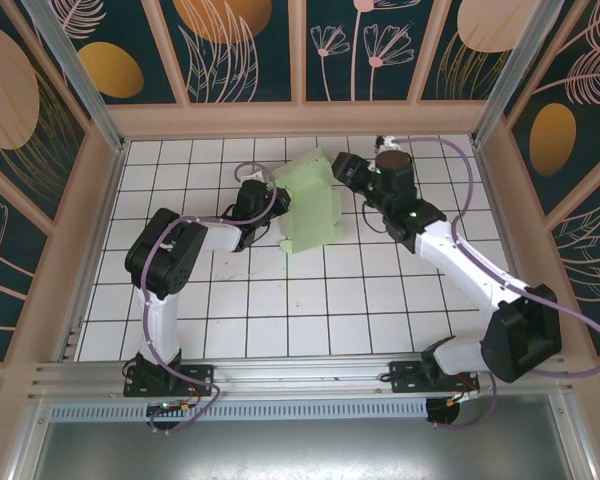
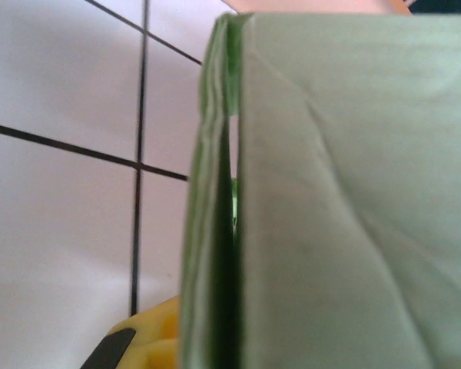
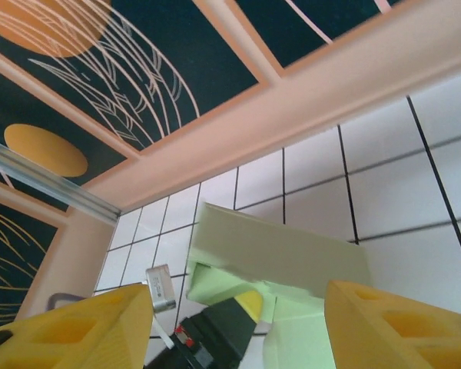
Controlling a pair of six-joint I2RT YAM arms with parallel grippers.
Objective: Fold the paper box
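Seemingly mid-fold, the left claw [image 1: 268, 190] pinched the paper box [image 1: 310, 205] by its edge; the right claw [image 3: 242, 319] hung spread, likely needing to close on it and crease next.

One green box [image 1: 310, 205], upper centre of the frame. One tiled counter [image 1: 280, 310]. Two arms: the left arm [image 1: 165, 260] and the right arm [image 1: 470, 270]. Two hands, one per arm: the left hand [image 1: 265, 195] and the right hand [image 1: 338, 163].
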